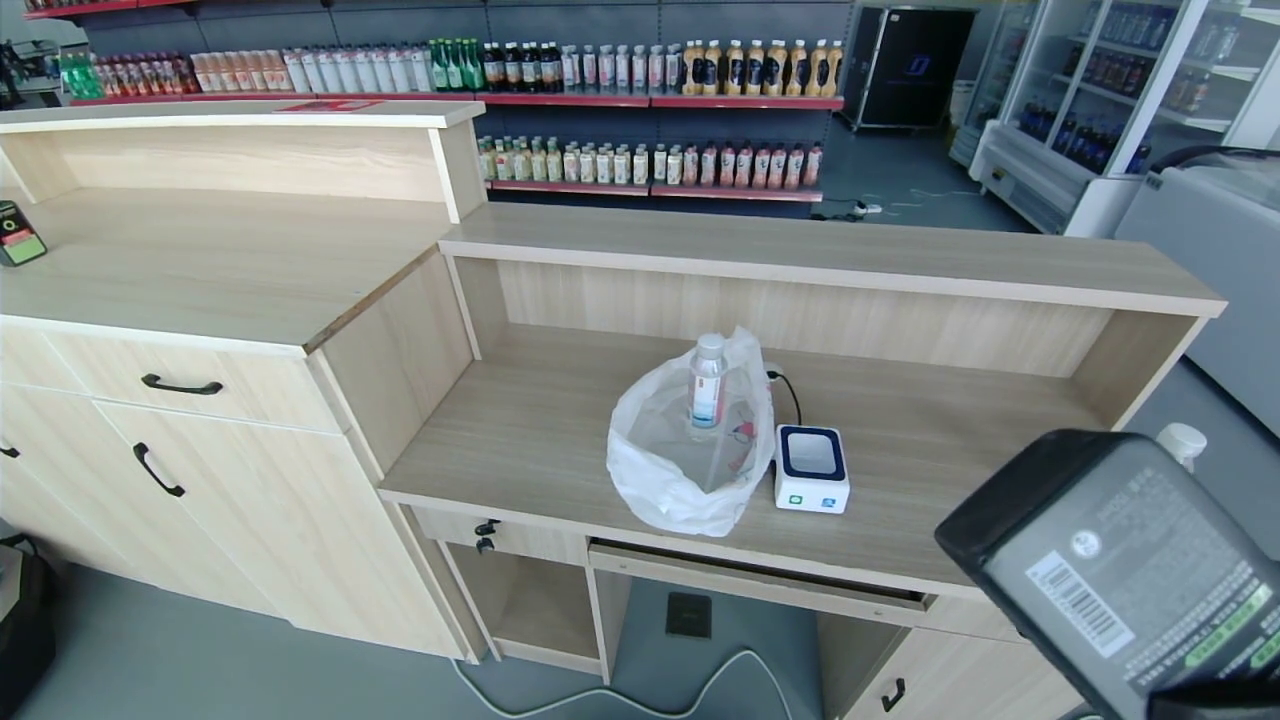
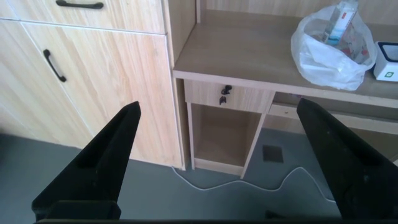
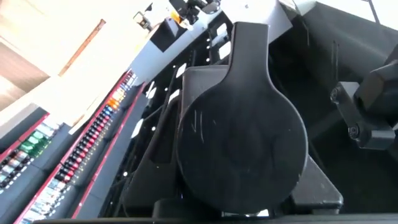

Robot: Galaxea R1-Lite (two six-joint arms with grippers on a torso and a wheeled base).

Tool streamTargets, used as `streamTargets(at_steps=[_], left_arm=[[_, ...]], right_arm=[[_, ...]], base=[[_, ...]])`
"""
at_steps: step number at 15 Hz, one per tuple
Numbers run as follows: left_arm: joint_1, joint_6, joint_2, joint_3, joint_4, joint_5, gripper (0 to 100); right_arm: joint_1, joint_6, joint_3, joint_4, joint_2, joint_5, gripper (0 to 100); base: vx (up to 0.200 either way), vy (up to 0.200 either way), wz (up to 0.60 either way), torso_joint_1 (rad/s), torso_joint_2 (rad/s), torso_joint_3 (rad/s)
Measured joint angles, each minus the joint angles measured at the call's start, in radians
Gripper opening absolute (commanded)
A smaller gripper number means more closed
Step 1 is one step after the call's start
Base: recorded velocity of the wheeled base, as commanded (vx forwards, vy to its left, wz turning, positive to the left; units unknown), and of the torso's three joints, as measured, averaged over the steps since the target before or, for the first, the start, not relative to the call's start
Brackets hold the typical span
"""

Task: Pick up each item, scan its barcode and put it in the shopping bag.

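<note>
A black bottle [image 1: 1130, 570] with a barcode label hangs tilted at the lower right, off the counter's right end. In the right wrist view its dark round body [image 3: 239, 143] sits close in front of my right gripper [image 3: 242, 208], which is shut on it. A white shopping bag [image 1: 690, 450] stands open on the lower counter with a clear water bottle [image 1: 707, 385] upright inside. Right beside it is the white barcode scanner [image 1: 811, 467]. My left gripper [image 2: 214, 162] is open and holds nothing, well above counter height by the cabinet, left of the bag [image 2: 333, 53].
The wooden counter [image 1: 520, 440] has a raised back ledge and a taller section with drawers [image 1: 180, 385] on the left. A small payment device [image 1: 18, 232] lies on that taller top. Shelves of drinks [image 1: 600, 70] and fridges [image 1: 1100, 90] stand behind. A cable [image 1: 620, 700] runs across the floor.
</note>
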Motion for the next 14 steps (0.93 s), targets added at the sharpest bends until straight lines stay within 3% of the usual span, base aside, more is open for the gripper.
streamTargets(at_steps=[14], left_arm=[[0.000, 0.000, 0.000, 0.000, 0.000, 0.000, 100]], right_arm=[[-0.002, -0.028, -0.004, -0.039, 0.020, -0.038, 0]], base=[[0.000, 0.000, 0.00, 0.000, 0.00, 0.000]])
